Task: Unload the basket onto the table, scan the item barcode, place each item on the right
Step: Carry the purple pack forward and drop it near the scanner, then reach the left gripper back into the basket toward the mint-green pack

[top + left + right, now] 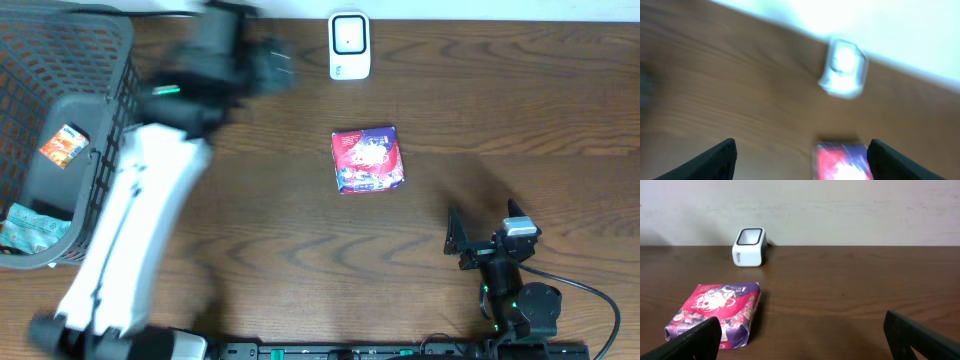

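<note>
The packet lies flat on the surface, on the near side of the white scanner and apart from it, with nothing gripping it. The left hand, blurred, hangs left of the scanner with its fingers spread wide and nothing between them. The right hand sits low, well nearer than the scanner and to its right, likewise spread and empty, and far left of the scanner stands a dark basket.
</note>
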Action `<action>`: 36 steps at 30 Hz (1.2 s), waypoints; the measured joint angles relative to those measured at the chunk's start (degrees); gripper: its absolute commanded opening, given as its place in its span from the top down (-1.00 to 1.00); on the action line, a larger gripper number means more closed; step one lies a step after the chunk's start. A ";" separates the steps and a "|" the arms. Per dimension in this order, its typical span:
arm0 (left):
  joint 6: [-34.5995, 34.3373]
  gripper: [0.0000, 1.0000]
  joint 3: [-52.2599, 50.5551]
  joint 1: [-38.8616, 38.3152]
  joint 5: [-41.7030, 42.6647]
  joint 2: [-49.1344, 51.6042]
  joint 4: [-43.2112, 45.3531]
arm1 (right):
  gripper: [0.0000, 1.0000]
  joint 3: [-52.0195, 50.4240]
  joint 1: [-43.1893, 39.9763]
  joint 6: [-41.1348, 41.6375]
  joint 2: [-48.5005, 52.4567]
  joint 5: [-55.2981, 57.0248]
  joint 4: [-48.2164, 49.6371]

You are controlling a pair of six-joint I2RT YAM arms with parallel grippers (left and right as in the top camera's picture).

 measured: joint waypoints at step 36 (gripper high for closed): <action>-11.47 -0.97 -12.81 47.76 -28.44 21.29 -14.53 | -0.99 0.00 0.00 -0.02 0.00 0.00 -0.02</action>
